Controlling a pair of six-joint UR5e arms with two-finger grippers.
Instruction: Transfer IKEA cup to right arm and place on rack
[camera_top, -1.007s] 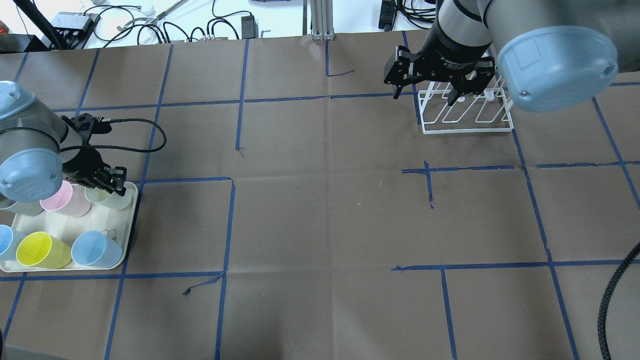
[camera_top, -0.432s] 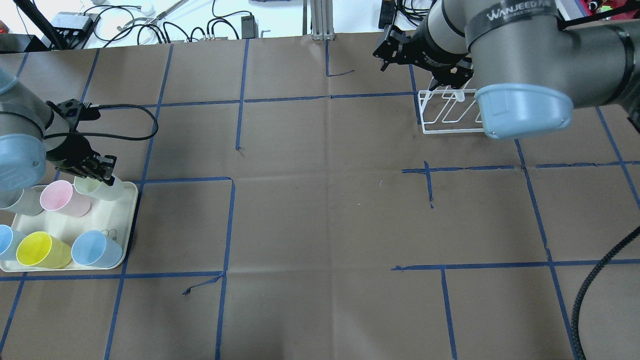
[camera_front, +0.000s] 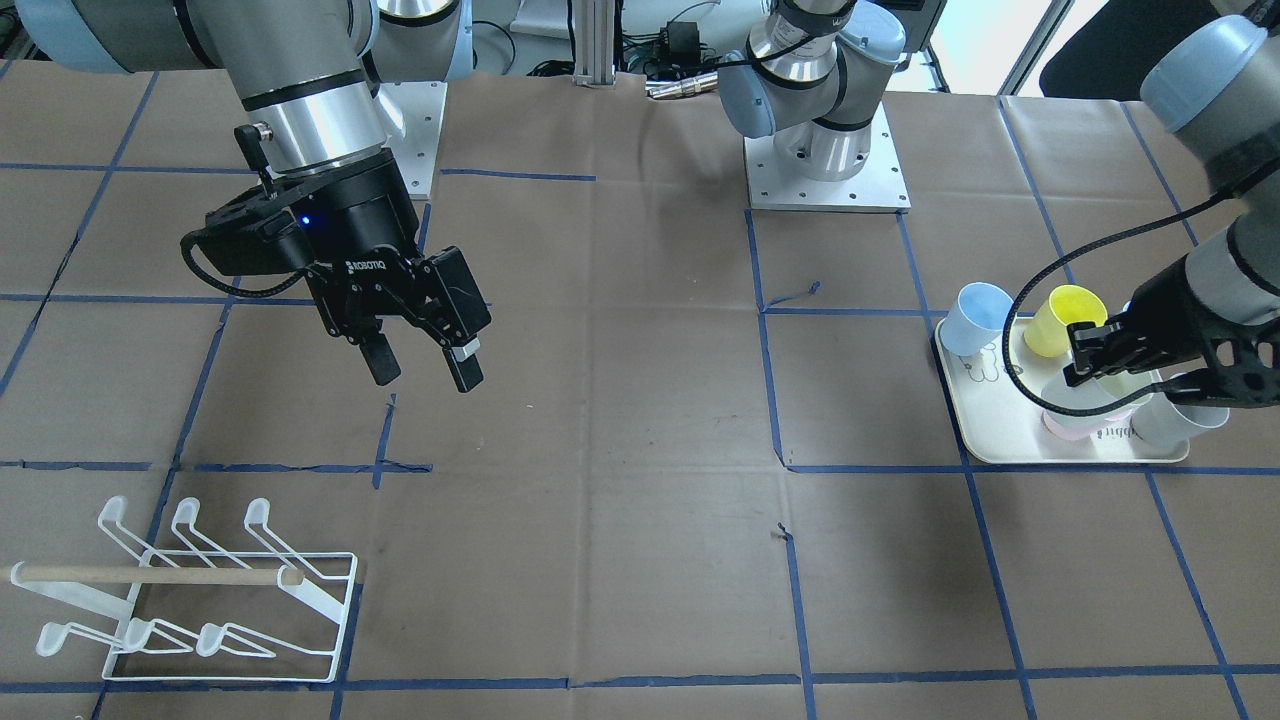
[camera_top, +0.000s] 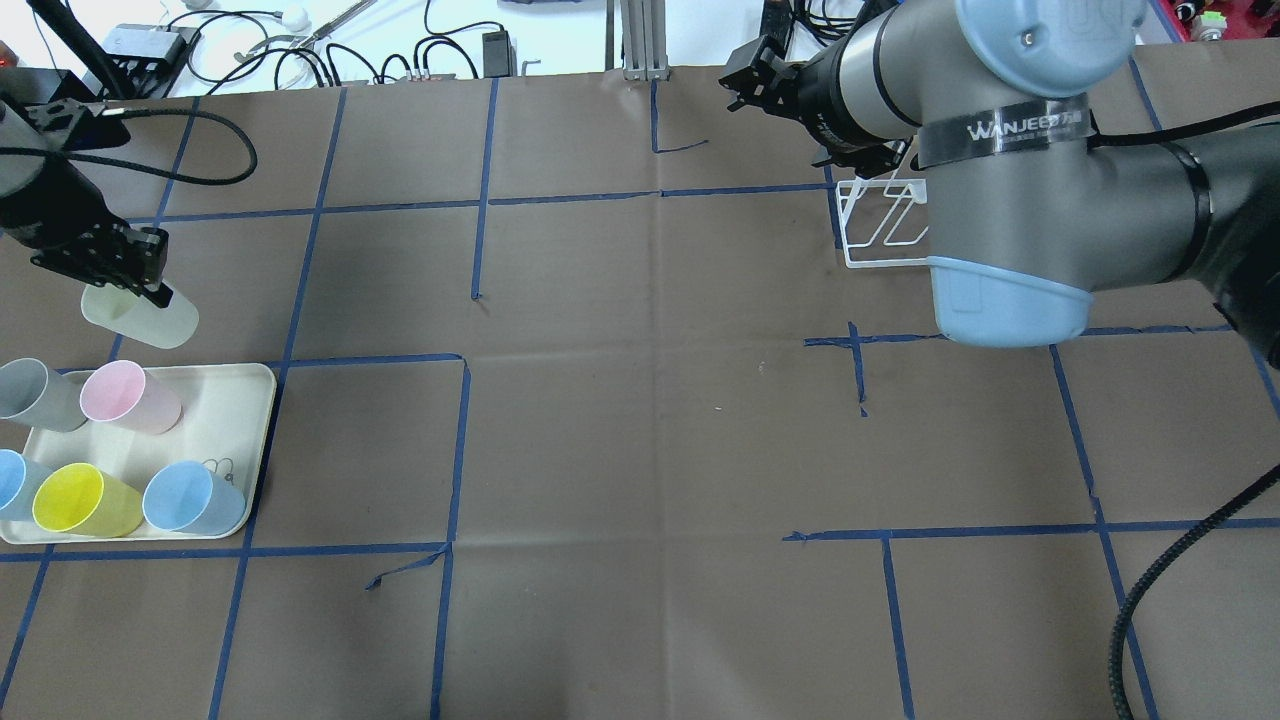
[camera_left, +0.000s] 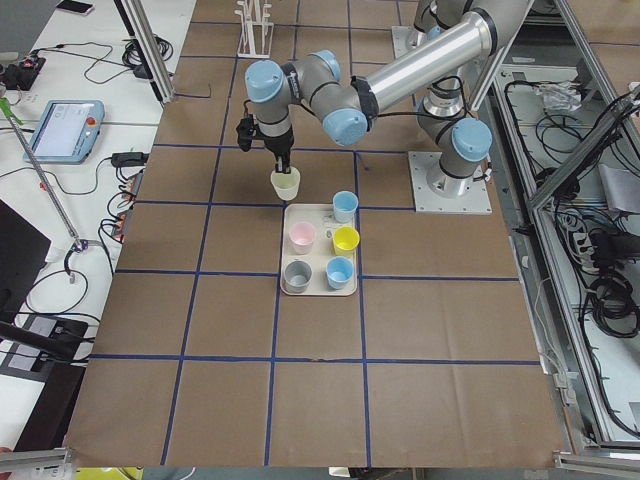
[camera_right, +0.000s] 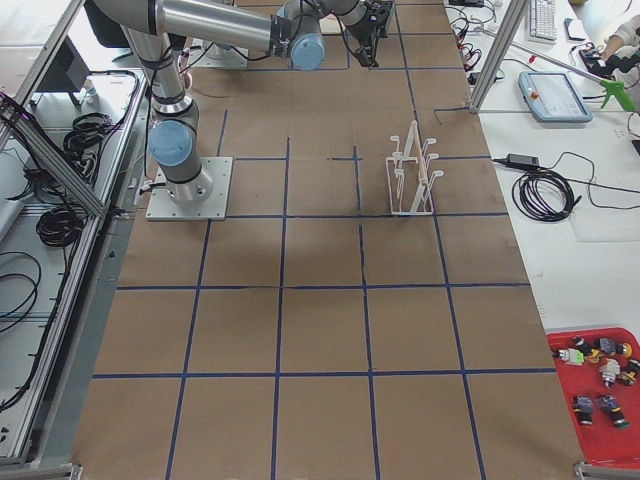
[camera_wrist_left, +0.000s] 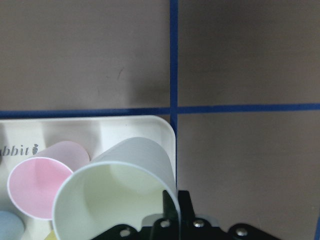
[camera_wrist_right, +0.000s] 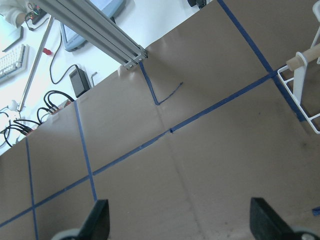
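My left gripper (camera_top: 128, 288) is shut on the rim of a pale green IKEA cup (camera_top: 142, 320) and holds it in the air just beyond the cream tray (camera_top: 235, 400). The left wrist view shows the cup (camera_wrist_left: 115, 192) pinched at its rim, above the tray corner (camera_wrist_left: 150, 127). It also shows in the front-facing view (camera_front: 1085, 396) and the exterior left view (camera_left: 286, 183). My right gripper (camera_front: 420, 368) is open and empty, in the air beside the white wire rack (camera_front: 200, 590). The overhead view shows the rack (camera_top: 880, 225) partly hidden by the right arm.
The tray holds a grey cup (camera_top: 25, 393), a pink cup (camera_top: 125, 395), a yellow cup (camera_top: 85, 500) and two blue cups (camera_top: 190, 497). Blue tape lines cross the brown table. Cables and boxes lie beyond the far edge (camera_top: 300, 50).
My left gripper has lifted the pale green cup out of the tray and carried it toward the far side. My right arm has turned and shifted a little, still beside the rack.
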